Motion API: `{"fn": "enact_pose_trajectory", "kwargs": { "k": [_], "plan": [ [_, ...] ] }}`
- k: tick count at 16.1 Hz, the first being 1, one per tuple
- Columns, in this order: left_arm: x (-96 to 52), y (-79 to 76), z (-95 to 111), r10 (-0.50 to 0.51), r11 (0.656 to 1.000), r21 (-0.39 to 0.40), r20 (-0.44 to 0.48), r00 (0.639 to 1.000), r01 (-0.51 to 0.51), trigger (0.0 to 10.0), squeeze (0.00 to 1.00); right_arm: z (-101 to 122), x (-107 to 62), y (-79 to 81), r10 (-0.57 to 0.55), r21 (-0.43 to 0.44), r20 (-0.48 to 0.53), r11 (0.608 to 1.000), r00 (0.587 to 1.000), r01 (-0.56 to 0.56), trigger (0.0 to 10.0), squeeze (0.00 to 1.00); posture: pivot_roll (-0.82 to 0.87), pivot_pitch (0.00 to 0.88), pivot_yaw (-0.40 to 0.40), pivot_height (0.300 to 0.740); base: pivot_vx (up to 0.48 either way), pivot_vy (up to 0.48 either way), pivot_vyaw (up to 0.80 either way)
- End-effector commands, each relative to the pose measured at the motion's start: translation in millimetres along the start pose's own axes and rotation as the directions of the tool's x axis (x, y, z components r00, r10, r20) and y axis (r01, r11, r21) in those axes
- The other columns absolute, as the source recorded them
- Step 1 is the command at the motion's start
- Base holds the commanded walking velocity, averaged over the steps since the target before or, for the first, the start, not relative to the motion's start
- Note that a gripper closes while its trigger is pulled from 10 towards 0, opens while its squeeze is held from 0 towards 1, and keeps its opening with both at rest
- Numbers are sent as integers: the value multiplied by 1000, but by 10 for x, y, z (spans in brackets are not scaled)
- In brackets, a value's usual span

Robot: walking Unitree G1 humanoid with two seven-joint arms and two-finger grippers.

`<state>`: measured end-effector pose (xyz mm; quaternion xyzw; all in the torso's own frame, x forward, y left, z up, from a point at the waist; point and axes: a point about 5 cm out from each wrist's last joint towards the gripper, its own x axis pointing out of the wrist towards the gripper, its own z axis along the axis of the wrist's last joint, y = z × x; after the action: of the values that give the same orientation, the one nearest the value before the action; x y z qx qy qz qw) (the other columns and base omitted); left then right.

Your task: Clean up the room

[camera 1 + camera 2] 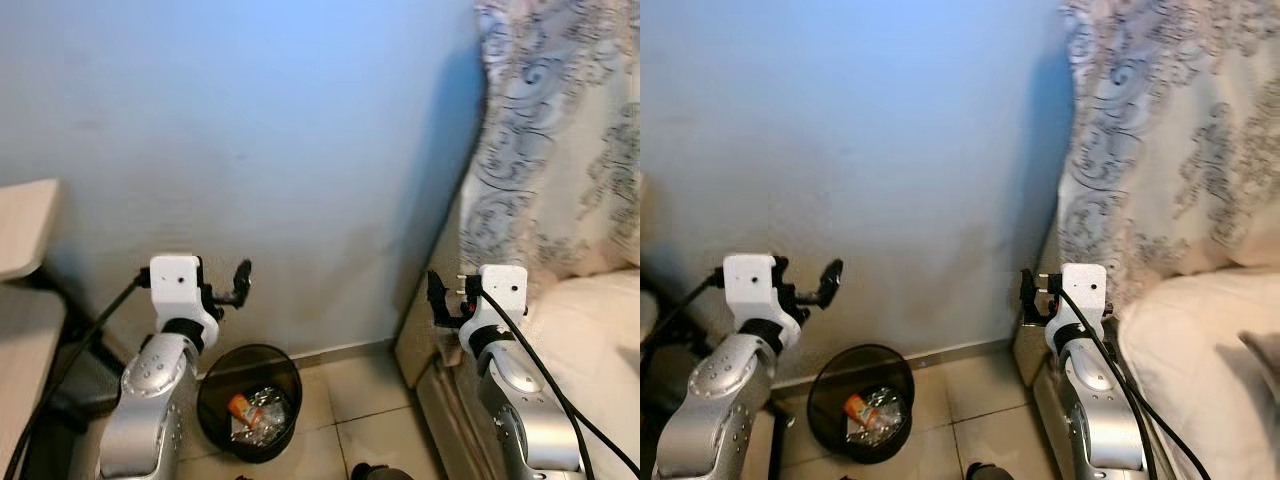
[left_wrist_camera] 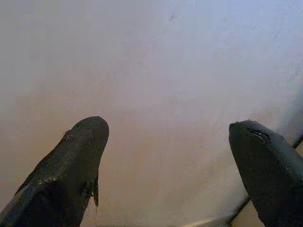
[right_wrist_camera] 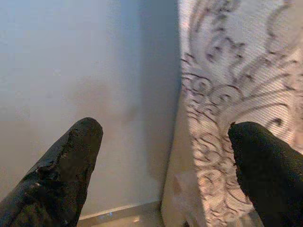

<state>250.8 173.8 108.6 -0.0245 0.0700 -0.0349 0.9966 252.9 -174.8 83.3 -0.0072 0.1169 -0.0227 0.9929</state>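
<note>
A black mesh waste bin [image 1: 250, 400] stands on the tiled floor against the blue wall, holding an orange wrapper [image 1: 239, 407] and crumpled clear plastic [image 1: 266, 410]. My left gripper [image 1: 240, 282] is raised above the bin's left rim, open and empty, with its fingers [image 2: 80, 161] pointing at the bare wall. My right gripper [image 1: 436, 296] is held up to the right, open and empty, facing the corner where the wall meets a patterned curtain [image 3: 236, 94].
A patterned curtain [image 1: 560, 130] hangs on the right above a cream bed [image 1: 590, 330]. A light wooden table edge [image 1: 25, 225] juts in at the left, with black cables below it. A dark object [image 1: 375, 472] lies on the tiles at the bottom edge.
</note>
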Motion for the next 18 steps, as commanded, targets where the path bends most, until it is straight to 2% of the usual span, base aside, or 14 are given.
{"fn": "enact_pose_trajectory", "kwargs": {
  "k": [1,2,5,6,9,11,14,18],
  "plan": [
    [17,27,-1,-1,1000,20,-7,1000,1,10000,0,-23,10,-9,-9,-9,-11,1000,1000,9,10000,0,54,0,51,740,0,0,-800],
    [35,23,2,-24,997,68,-20,1000,25,10000,0,-43,22,-10,-7,-20,-22,1000,1000,7,10000,0,57,0,49,740,0,0,-800],
    [15,-65,-7,-189,977,86,-63,980,194,10000,0,-60,33,-20,2,5,-39,1000,999,-1,10000,0,70,0,34,740,0,0,-800],
    [12,-80,-41,-205,974,79,-93,974,213,10000,0,-64,35,-17,10,16,-42,1000,999,-9,10000,0,74,0,31,740,0,0,-800],
    [23,-38,-61,-137,989,33,-94,986,141,10000,0,-60,32,-25,-12,8,-40,1000,999,12,10000,0,72,0,31,740,0,0,-788],
    [13,33,-107,-87,991,88,-108,990,97,10000,0,-26,39,-30,-23,-27,-14,999,1000,22,10000,0,71,0,30,740,0,0,-781],
    [19,91,-62,-22,994,102,-68,997,29,10000,0,-19,31,-36,-28,-33,-10,999,1000,28,10000,0,68,0,35,740,0,0,-779],
    [-4,92,-66,-27,991,129,-68,997,35,10000,0,-18,10,-41,-28,-44,-6,999,1000,28,10000,0,65,0,42,740,0,0,-781]
  ]
}}
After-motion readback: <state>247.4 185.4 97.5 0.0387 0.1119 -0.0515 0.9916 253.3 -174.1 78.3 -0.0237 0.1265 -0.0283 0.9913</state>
